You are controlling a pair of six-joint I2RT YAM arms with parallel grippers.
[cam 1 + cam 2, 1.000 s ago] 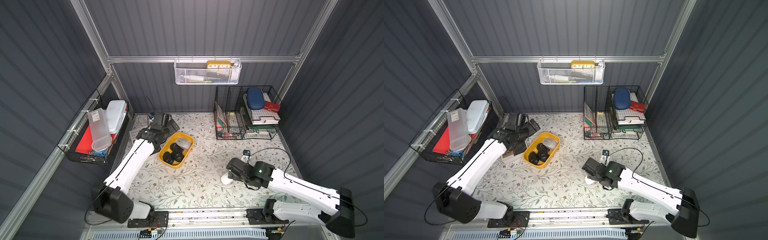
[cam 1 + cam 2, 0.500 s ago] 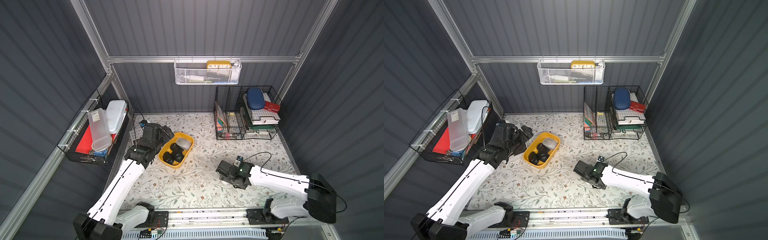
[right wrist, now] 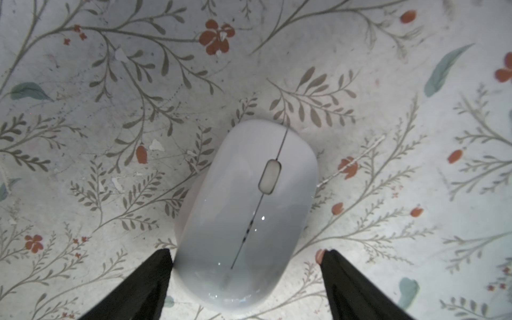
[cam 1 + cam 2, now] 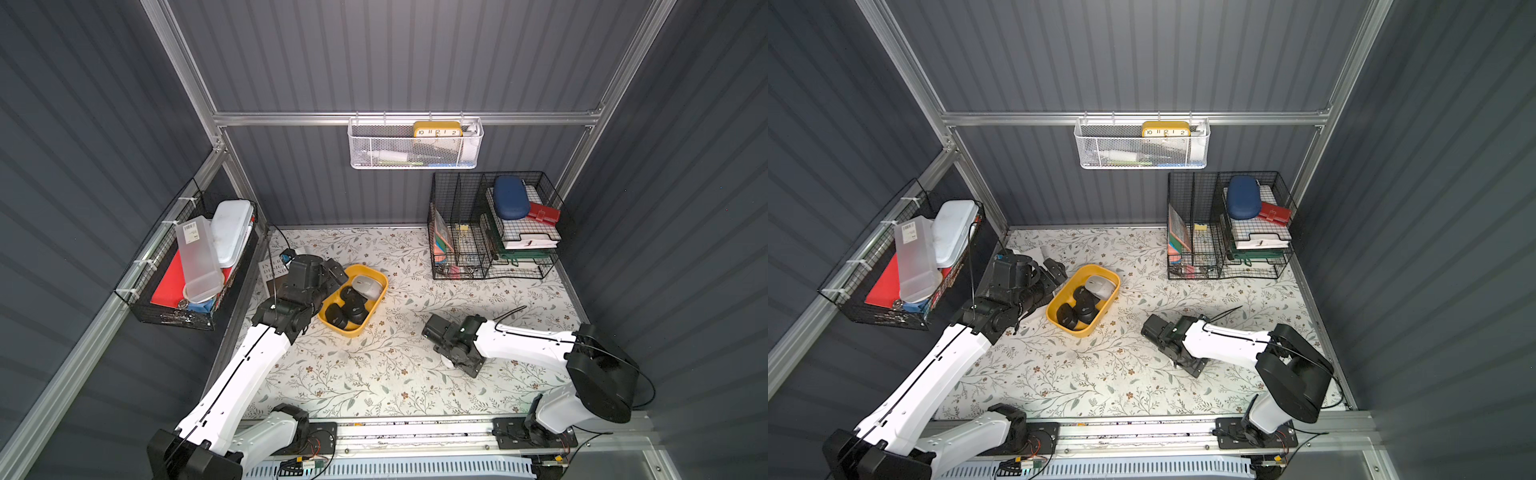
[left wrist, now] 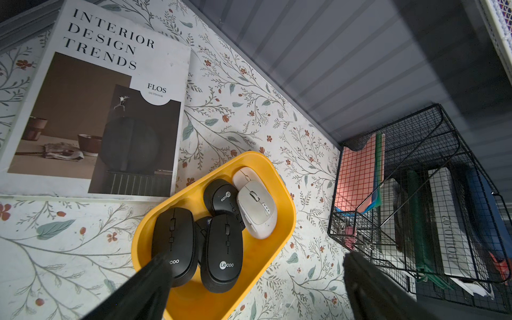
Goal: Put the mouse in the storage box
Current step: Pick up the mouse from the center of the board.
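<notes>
White mouse (image 3: 246,216) lies flat, buttons up, on the floral table surface (image 3: 110,83); it is not in the storage box (image 4: 351,332) and lies well apart from it; in both top views it is hidden under the right arm's wrist. Right gripper (image 3: 246,256) straddles the rear end of the mouse, jaws parted; one finger (image 3: 155,274) is at the mouse's edge, contact or hairline gap I cannot tell; the opposite finger (image 3: 349,279) is clearly off it; no clamp. Storage box, yellow, sits on the table holding several black mice (image 5: 221,249) and one pale grey mouse (image 5: 257,210). Left gripper (image 5: 253,263) hangs close by the box, jaws spread wide, nothing between them. Magazine (image 5: 97,110) lies just beside the box; black wire basket (image 5: 415,166) stands farther off at the back wall.
</notes>
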